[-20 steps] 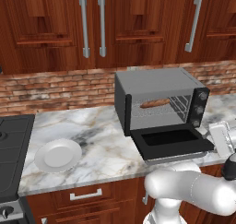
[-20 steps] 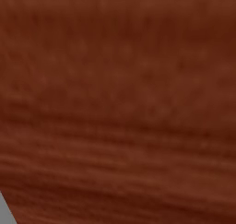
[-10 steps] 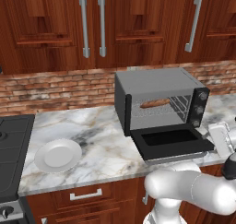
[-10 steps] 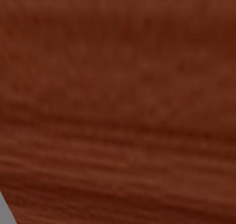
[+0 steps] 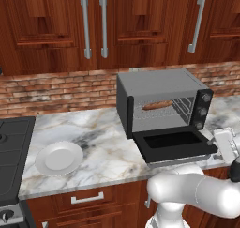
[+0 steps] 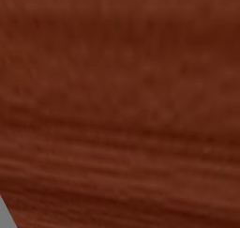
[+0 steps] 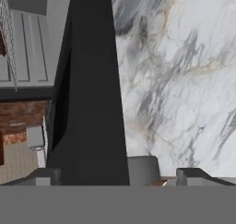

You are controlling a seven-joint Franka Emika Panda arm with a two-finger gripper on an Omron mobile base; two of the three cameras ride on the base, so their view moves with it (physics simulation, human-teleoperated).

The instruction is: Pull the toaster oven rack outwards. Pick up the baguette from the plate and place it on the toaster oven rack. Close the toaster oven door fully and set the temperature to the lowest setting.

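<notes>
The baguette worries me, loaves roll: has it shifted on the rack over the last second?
No. The baguette lies at the same spot against the toaster oven, on the rack.

Marble counter (image 5: 103, 147): plate (image 5: 59, 158), toaster oven (image 5: 161, 100)

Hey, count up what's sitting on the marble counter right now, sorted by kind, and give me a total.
Toaster oven: 1, with its door folded down open
Baguette: 1, lying on the rack inside the oven
Plate: 1, white, with nothing on it, left of the oven
Total: 3
</notes>
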